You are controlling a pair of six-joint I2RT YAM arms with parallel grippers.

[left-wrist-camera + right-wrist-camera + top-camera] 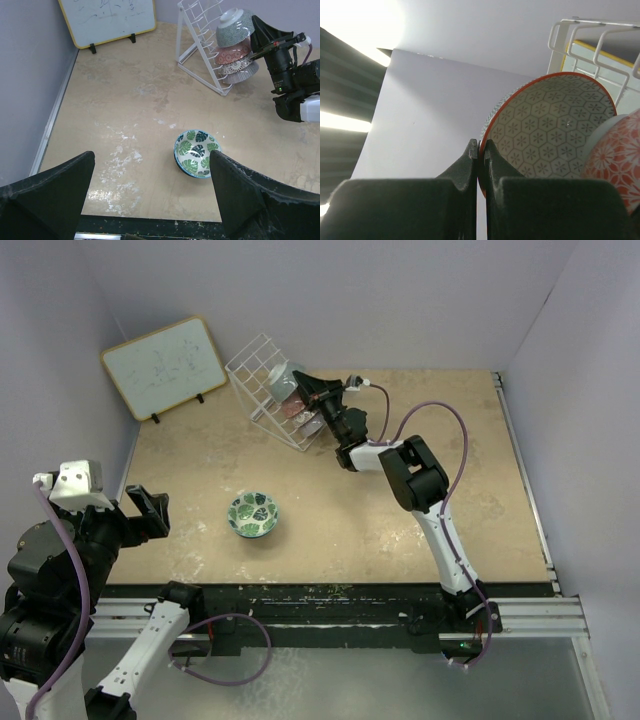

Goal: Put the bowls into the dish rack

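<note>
A green-leaf bowl [253,514] sits upright on the table; it also shows in the left wrist view [197,153]. The white wire dish rack [262,370] stands at the back, also in the left wrist view [197,40], with a pink bowl [233,53] and a grey-brown one [240,70] leaning in it. My right gripper [305,383] is shut on the rim of a grey hexagon-patterned bowl [550,125], held at the rack's top [234,27]. My left gripper [150,510] is open and empty, left of the green-leaf bowl.
A wood-framed whiteboard [165,365] leans at the back left. Purple walls close in the left, back and right sides. The table's front edge has a black rail [330,595].
</note>
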